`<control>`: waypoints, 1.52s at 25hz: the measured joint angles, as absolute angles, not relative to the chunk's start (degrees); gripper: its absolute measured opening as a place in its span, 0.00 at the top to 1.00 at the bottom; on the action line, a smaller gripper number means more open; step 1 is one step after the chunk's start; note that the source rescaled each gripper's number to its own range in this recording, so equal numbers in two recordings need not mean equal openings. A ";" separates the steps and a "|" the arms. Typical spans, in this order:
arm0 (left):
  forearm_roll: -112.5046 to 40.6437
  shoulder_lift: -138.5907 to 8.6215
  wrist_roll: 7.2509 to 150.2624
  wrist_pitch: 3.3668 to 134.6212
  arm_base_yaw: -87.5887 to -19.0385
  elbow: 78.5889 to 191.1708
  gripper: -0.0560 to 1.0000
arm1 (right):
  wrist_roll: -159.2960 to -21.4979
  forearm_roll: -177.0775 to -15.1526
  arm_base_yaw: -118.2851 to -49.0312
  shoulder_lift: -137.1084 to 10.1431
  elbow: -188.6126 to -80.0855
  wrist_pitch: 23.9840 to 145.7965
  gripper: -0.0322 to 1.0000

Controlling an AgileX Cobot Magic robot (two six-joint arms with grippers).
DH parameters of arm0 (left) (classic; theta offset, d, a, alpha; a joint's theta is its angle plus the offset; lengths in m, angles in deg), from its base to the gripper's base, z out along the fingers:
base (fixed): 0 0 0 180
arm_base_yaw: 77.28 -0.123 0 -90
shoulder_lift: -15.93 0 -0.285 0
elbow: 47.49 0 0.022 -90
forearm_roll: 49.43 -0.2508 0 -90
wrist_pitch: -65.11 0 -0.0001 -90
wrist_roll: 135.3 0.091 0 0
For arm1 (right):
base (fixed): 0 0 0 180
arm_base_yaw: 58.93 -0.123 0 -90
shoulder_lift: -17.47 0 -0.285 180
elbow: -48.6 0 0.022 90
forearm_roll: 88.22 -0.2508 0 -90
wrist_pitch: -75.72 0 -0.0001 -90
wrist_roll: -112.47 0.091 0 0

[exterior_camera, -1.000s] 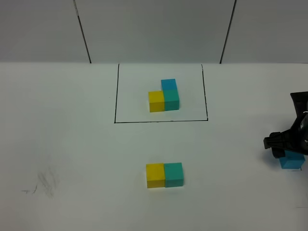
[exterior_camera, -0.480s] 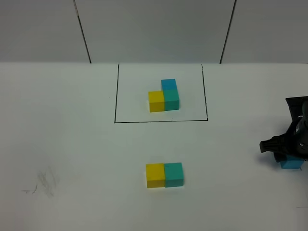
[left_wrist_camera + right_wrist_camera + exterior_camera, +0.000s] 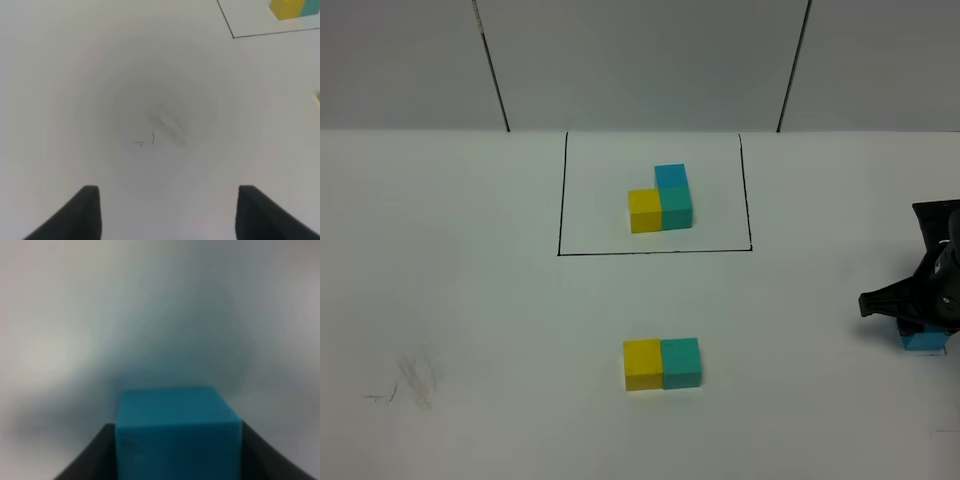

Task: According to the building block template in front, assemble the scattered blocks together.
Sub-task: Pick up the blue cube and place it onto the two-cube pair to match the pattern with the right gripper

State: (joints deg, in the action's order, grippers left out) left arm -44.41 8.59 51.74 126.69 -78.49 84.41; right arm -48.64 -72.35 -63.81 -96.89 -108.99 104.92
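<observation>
Gripping the blue cube (image 3: 926, 341) near the right edge of the worktop (image 3: 470, 300), the right claw (image 3: 923, 325) has its jaws drawn in against the cube's two sides. Whether the cube is off the surface cannot be told. The yellow cube (image 3: 642, 364) and green cube (image 3: 681, 362) already sit joined at centre front, matching the front pair of the template (image 3: 661, 198) (framed in black beyond them). One step is left: the blue cube must go behind the green, touching it. The left claw (image 3: 167, 215) hangs spread and empty, well apart.
</observation>
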 joint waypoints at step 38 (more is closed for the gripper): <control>-44.41 8.59 51.74 126.69 -78.49 84.41 0.67 | -48.12 -82.88 -88.06 -89.46 -127.58 119.58 0.73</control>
